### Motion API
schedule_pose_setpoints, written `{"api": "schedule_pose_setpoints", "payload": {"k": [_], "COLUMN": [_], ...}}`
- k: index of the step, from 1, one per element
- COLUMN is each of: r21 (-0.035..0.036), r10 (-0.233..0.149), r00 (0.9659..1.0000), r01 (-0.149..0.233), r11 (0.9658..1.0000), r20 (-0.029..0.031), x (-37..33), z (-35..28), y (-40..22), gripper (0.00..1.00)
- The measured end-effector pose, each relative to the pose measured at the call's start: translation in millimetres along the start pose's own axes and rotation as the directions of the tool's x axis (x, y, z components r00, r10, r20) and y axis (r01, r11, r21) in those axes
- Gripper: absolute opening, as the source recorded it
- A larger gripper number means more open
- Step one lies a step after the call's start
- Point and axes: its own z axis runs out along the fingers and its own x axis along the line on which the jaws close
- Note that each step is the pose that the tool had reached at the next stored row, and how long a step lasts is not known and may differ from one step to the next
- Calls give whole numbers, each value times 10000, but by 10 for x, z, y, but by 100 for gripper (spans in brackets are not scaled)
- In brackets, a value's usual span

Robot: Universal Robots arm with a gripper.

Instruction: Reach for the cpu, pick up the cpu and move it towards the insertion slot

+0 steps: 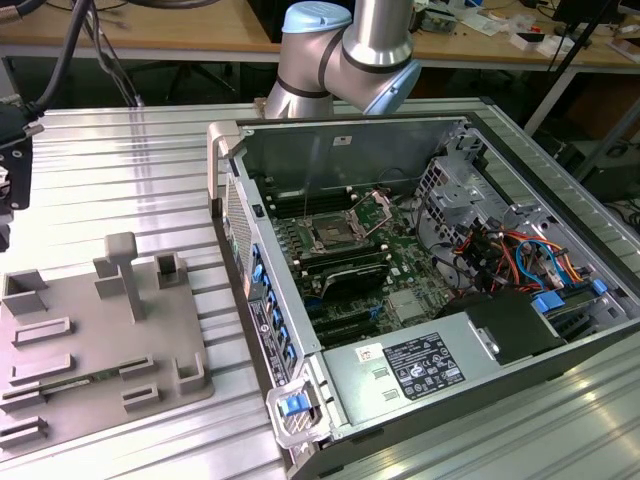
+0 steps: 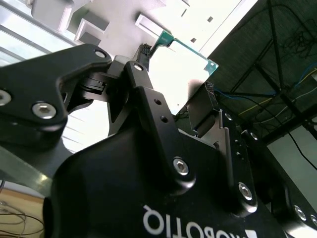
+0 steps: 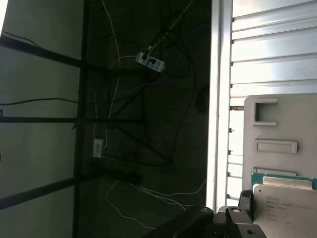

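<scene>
Over the tray [image 1: 100, 350], the claw [image 2: 174, 72] is clenching the cpu [image 2: 185, 59], probably needing a level carry toward the insertion slot [image 1: 330, 235] at the tray's two o'clock

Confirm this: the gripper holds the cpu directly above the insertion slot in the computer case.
No. In the second wrist view the gripper does hold the cpu, but the first wrist view shows it above the grey fixture plate on the slatted table. The insertion slot sits in the computer case, to the exterior view's right of that plate.
</scene>
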Motion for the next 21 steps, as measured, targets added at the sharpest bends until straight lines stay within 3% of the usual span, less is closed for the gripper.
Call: {"api": "schedule_pose_setpoints", "payload": {"k": [21], "r21": [0], "r10": [0], "r00": [10000], "r01": [0], "r11": [10000], "r20": [1], "x": [6], "z": [-197], "y": [3], "gripper": [55]}}
